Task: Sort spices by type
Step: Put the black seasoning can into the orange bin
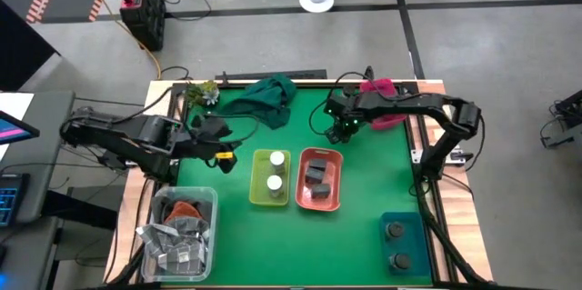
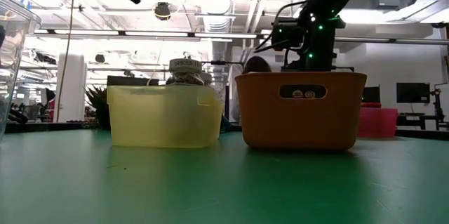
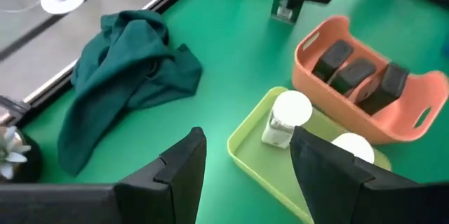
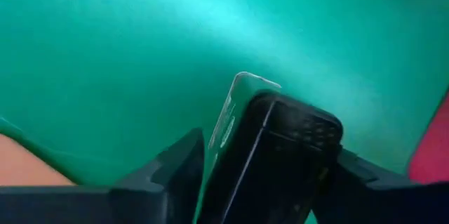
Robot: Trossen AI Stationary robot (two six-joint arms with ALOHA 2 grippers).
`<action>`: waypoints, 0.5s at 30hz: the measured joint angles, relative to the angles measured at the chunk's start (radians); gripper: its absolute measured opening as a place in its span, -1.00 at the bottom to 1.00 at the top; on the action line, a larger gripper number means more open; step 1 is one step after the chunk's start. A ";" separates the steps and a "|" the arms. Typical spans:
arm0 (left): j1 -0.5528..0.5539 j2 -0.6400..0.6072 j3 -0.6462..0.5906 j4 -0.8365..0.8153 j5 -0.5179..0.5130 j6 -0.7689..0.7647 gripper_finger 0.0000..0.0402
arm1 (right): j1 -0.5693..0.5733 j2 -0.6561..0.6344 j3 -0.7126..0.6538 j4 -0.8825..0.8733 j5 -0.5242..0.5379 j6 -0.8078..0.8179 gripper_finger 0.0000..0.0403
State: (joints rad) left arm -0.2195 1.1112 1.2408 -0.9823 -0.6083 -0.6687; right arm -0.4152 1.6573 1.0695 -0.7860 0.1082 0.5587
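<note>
My right gripper [image 1: 346,126] hangs over the green table just beyond the far end of the orange tray [image 1: 338,179], closing on a dark grey blocky pack [image 4: 295,147]. Three more dark grey packs [image 3: 354,78] lie in that tray. Two white-topped jars [image 3: 287,115] stand in the yellow-green tray [image 1: 255,181]. Two dark round jars [image 1: 395,231] stand on a blue tray [image 1: 414,243] at the near right corner. My left gripper [image 3: 245,161] is open, raised above the table left of the yellow-green tray, touching nothing. My right gripper has the dark grey pack [image 4: 280,182] between its two fingers [image 4: 179,171], one at each side face. The pack sticks out past the fingertips, its pale labelled edge [image 4: 235,97] foremost.
A dark green cloth [image 1: 273,97] lies bunched at the far edge, with a small plant [image 1: 202,93] to its left. A pink bin [image 1: 386,99] sits at the far right. A clear box of silvery packets [image 1: 182,231] stands at the near left corner. Bare green mat lies along the near edge.
</note>
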 joint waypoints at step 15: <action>0.001 -0.152 -0.054 -0.001 -0.050 -0.048 -0.02 | 0.091 -0.168 0.173 -0.267 -0.055 -0.155 -0.19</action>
State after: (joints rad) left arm -0.2188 0.9592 1.1866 -0.9835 -0.6581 -0.7170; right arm -0.3241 1.4890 1.2423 -1.0528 0.0530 0.4036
